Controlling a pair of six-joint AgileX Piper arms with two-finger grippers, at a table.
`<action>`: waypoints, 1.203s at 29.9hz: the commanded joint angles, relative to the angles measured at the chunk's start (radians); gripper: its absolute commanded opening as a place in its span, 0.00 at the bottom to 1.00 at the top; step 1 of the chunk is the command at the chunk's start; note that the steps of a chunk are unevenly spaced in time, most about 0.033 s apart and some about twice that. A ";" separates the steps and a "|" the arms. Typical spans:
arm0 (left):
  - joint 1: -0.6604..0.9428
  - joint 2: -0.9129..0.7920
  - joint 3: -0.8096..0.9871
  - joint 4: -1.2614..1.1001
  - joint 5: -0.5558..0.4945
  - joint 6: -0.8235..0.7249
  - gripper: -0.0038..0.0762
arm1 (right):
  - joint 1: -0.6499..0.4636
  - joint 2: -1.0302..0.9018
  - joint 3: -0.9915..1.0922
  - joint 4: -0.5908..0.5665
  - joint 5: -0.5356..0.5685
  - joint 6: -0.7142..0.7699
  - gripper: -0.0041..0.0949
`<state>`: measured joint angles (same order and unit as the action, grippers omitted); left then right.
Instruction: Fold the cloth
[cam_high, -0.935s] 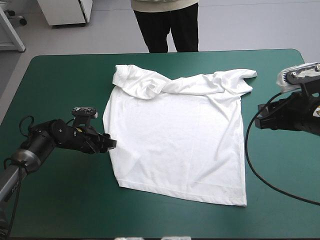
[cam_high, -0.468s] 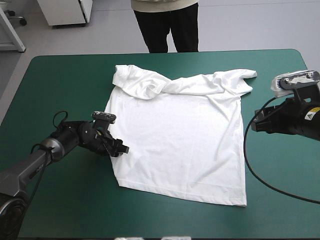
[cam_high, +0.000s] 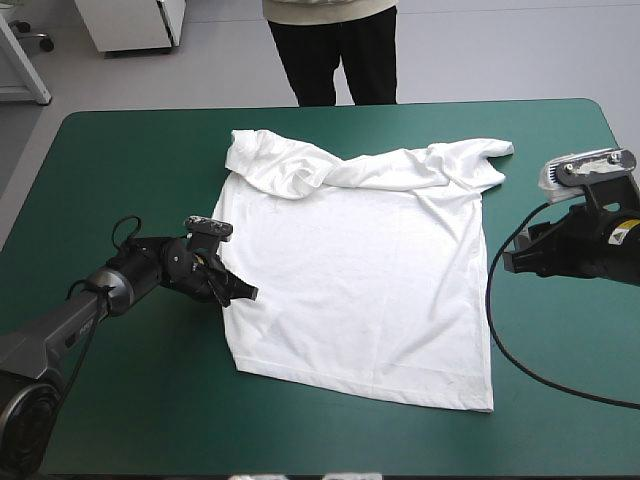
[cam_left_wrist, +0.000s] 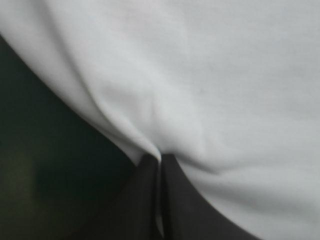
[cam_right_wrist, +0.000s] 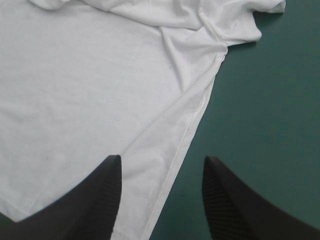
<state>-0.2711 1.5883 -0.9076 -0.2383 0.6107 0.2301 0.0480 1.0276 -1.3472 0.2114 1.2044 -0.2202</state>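
The white T-shirt (cam_high: 360, 270) lies spread on the table, its body flat and its far end with the sleeves bunched in folds. My left gripper (cam_high: 245, 293) sits low at the shirt's left edge. In the left wrist view its black fingers (cam_left_wrist: 172, 200) meet in a point, and the left gripper (cam_left_wrist: 160, 162) is shut on a pinched fold of the T-shirt (cam_left_wrist: 210, 75). My right gripper (cam_high: 510, 262) hovers just off the shirt's right edge. In the right wrist view the right gripper (cam_right_wrist: 162, 158) stands open beside the shirt's right edge, holding nothing.
The teal-green cover (cam_high: 130, 150) shows on every side of the shirt, widest at the left and the right. The shirt's bunched end lies closest to the table's far edge.
My left gripper slid right to the shirt's left edge and shut on the cloth. The right arm sank a little toward the shirt's right edge.
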 joint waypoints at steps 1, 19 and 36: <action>-0.010 0.004 0.005 -0.035 0.022 0.001 0.04 | -0.008 0.009 -0.019 -0.014 0.000 -0.004 0.51; -0.008 -0.084 0.005 -0.032 0.044 -0.009 0.04 | -0.006 0.019 0.608 0.044 -0.149 0.042 0.55; -0.008 -0.084 0.005 -0.025 0.055 -0.002 0.04 | 0.270 0.219 0.734 -0.067 -0.343 0.231 0.55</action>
<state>-0.2729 1.5386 -0.8884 -0.2507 0.6415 0.2298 0.2661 1.2012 -0.6038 0.2216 0.9051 -0.0851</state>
